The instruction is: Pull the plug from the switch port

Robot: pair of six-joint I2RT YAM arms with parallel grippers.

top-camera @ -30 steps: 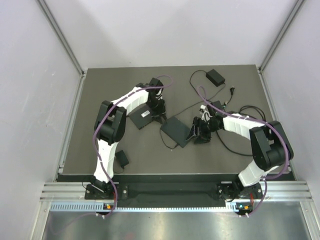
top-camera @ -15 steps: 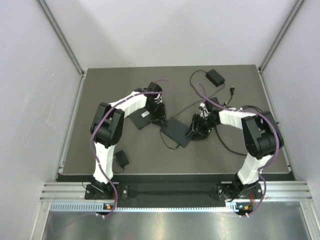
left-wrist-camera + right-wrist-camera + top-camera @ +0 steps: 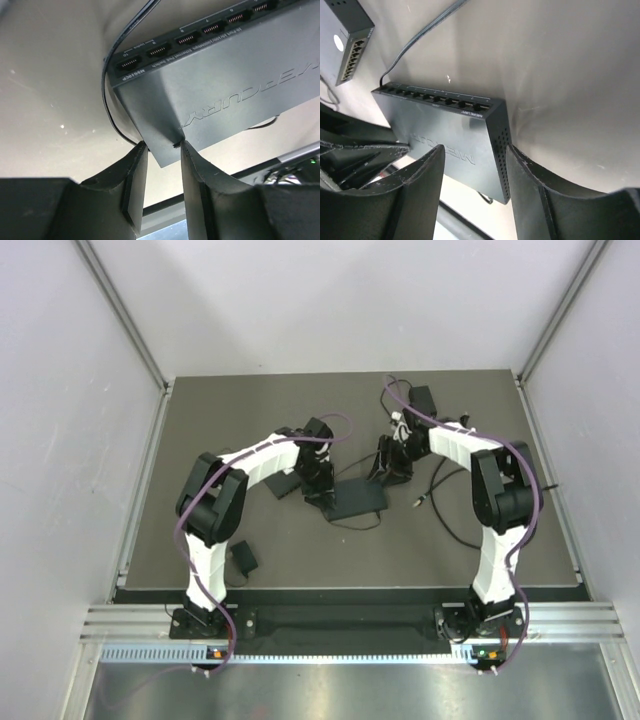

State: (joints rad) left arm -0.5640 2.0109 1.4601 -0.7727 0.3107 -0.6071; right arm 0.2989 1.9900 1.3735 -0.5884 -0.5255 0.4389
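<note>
Left hand (image 3: 162,145) tight on switch (image 3: 225,90) corner; right hand (image 3: 475,150) apart, cable (image 3: 415,39) perhaps in port (image 3: 387,90).

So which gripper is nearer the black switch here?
Left. The left gripper pinches a corner of the switch. The right gripper hangs open over its other end, apparently not touching.
</note>
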